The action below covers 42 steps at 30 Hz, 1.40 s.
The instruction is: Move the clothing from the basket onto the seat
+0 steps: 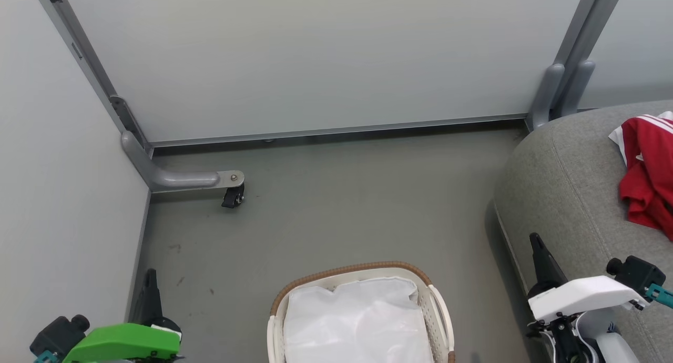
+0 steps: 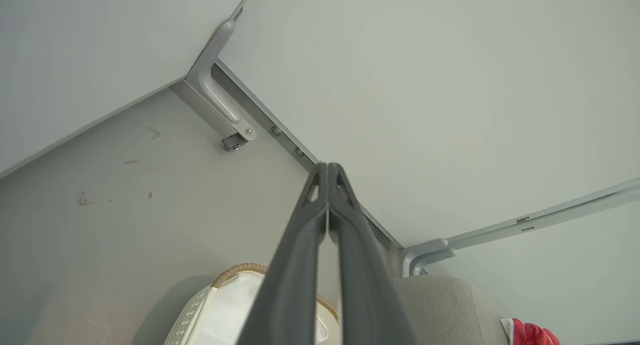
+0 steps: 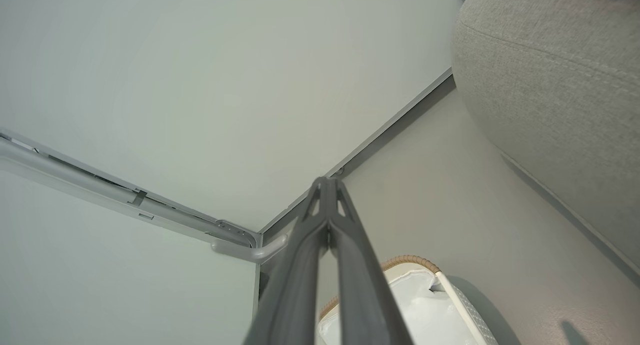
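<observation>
**Red clothing on seat**

The left gripper (image 2: 328, 167) and right gripper (image 3: 327, 181) are hovering with fingers pressed together, pinching nothing. The clothing (image 1: 649, 179) is lying on the seat (image 1: 568, 184), ahead and right of the right gripper. The basket (image 1: 347, 271) is sitting between the grippers.

Nothing legible: no text, label, brand, number or sign can be read in any of the views (the red clothing (image 1: 648, 179) lying on the seat (image 1: 568, 189) shows white stripes at its upper fold, but no lettering or numeral that can be made out).
</observation>
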### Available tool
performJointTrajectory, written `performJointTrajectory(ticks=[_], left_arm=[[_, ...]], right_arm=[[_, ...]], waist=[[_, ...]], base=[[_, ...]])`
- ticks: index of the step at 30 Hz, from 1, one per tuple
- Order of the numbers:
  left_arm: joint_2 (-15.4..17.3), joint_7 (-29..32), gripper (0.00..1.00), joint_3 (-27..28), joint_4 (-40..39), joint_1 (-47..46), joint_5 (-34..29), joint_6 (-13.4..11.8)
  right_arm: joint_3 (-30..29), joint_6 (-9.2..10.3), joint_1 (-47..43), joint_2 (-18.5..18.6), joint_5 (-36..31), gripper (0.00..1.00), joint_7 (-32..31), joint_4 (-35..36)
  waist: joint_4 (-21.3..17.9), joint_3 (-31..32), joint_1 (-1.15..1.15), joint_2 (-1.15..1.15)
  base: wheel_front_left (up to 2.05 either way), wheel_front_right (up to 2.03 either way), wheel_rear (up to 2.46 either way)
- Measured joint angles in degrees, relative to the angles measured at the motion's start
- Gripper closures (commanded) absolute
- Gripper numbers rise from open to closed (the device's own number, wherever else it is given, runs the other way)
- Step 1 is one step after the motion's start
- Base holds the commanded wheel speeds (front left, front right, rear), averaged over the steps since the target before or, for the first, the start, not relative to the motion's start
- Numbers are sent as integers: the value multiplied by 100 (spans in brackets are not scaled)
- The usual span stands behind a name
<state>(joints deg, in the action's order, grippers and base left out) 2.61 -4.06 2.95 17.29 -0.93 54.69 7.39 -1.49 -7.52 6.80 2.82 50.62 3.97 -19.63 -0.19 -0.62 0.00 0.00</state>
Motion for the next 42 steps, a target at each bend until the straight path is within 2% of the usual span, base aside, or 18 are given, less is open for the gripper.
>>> performJointTrajectory(ticks=[42], left_arm=[[3, 654, 100, 222, -198, -312, 2288, 0]], right_arm=[[-311, 1, -13, -2, 2529, 100, -648, 334]], waist=[[10, 23, 0, 0]], base=[[0, 0, 0]])
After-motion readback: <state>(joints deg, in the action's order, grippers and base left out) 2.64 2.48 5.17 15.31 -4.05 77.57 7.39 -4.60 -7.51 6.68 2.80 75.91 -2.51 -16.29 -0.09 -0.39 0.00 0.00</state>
